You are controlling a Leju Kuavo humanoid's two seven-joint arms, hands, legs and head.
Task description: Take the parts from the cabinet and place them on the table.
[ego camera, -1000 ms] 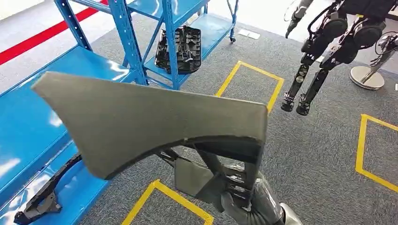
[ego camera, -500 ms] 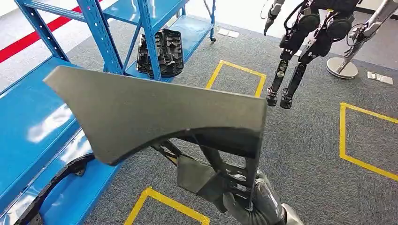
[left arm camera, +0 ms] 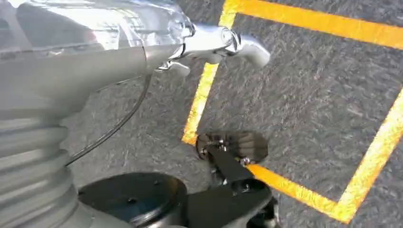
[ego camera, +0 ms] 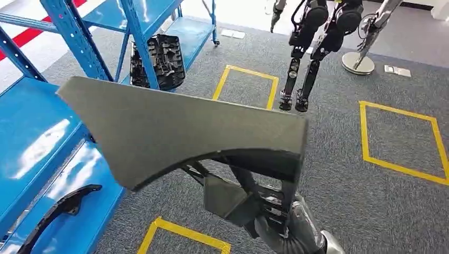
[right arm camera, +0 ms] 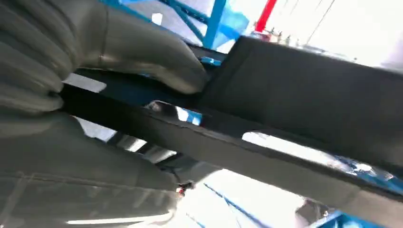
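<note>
A large grey panel part (ego camera: 180, 132) with a dark frame underneath is held up in front of me over the carpet. My right hand (ego camera: 280, 227) grips the frame from below, near the bottom of the head view. In the right wrist view its thick thumb (right arm camera: 142, 57) presses on a dark bar of the panel (right arm camera: 304, 90). My left hand (left arm camera: 214, 40) hangs over the carpet with nothing in it. On the blue cabinet (ego camera: 32, 132) to my left, a black moulded part (ego camera: 158, 62) leans on a far shelf and a black curved part (ego camera: 58, 211) lies on the low shelf.
Another robot's dark legs (ego camera: 302, 69) hang over the carpet ahead, beside a round stand base (ego camera: 359, 62). Yellow tape squares (ego camera: 402, 137) mark the grey carpet. The cabinet's blue uprights (ego camera: 74, 37) stand close on my left.
The whole picture has shifted left, so the camera has turned away from the cabinet. The panel stays in my right hand in the same pose.
</note>
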